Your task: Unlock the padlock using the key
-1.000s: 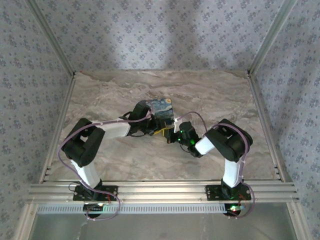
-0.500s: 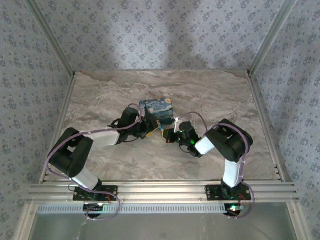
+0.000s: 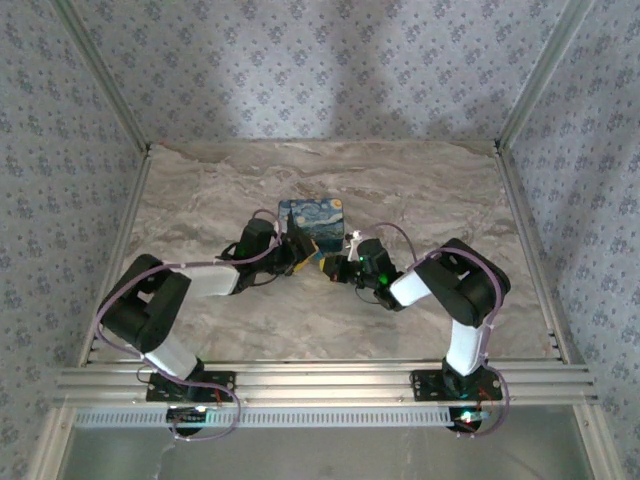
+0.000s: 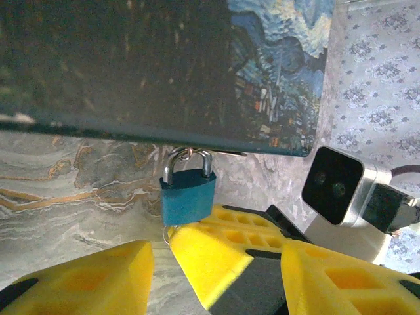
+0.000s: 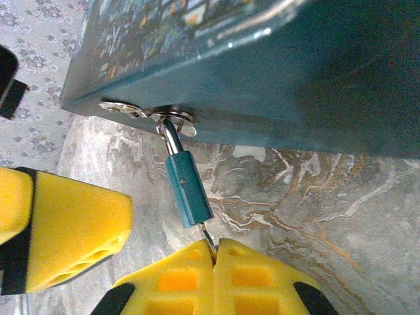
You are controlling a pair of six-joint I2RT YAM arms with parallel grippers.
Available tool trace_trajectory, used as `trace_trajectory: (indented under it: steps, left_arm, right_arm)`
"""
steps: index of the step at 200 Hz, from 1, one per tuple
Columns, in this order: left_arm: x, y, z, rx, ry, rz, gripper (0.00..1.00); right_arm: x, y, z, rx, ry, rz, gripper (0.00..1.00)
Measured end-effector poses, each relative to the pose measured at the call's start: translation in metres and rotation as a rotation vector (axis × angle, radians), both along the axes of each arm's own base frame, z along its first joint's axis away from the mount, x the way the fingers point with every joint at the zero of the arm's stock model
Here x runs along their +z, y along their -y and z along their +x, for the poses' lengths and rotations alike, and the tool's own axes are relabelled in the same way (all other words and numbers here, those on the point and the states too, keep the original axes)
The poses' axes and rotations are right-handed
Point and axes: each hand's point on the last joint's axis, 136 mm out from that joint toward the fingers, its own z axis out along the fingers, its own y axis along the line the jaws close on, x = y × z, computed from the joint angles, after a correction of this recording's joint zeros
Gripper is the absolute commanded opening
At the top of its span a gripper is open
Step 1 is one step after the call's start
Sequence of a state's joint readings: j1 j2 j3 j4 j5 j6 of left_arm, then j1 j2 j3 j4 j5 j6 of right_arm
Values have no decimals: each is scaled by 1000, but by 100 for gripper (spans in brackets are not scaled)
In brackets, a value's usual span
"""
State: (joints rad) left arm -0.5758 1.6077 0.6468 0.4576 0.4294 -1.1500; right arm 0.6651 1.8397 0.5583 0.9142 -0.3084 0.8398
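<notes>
Jaws of our right gripper point(image 5: 215, 259) are pressed together on the key point(image 5: 207, 237). Its thin pale blade runs straight out from between them into the bottom of the padlock point(image 5: 188, 190). Jaws of our left gripper point(image 4: 213, 262) stand apart and hold nothing. The padlock hangs just ahead of them, and the right gripper reaches into the gap between them.

The small teal padlock is hooked by its silvery shackle point(image 5: 172, 141) through the hasp point(image 5: 172, 121) on the edge of the starry-night box point(image 5: 295, 72), just beyond both pairs of jaws.

We judge the key picked up and entered in the keyway, though we cannot tell how deep. Both legs of the shackle look seated in the body, so the turn and the release are not yet done.

We can read no brand, label or writing on padlock, key or box.
</notes>
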Motion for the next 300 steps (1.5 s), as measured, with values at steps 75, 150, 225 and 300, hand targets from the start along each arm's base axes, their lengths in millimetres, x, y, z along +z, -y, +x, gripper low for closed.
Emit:
trace_trajectory:
  steps: [75,150,225,300]
  left_arm:
    - [-10,-1,2,23,-31,3,49]
    - [-14,-1,7,48,-34,4,48]
    - [-18,4,21,110,-4,-25,43]
    - [-17,7,29,153,16,-50,22]
  right_arm:
    - [4,-3,-1,-26,-109,85,0]
    - [15,-11,2,-33,-171,149,0]
    - [20,-13,4,-34,-175,162,0]
    - [23,-12,7,-42,-176,170,2]
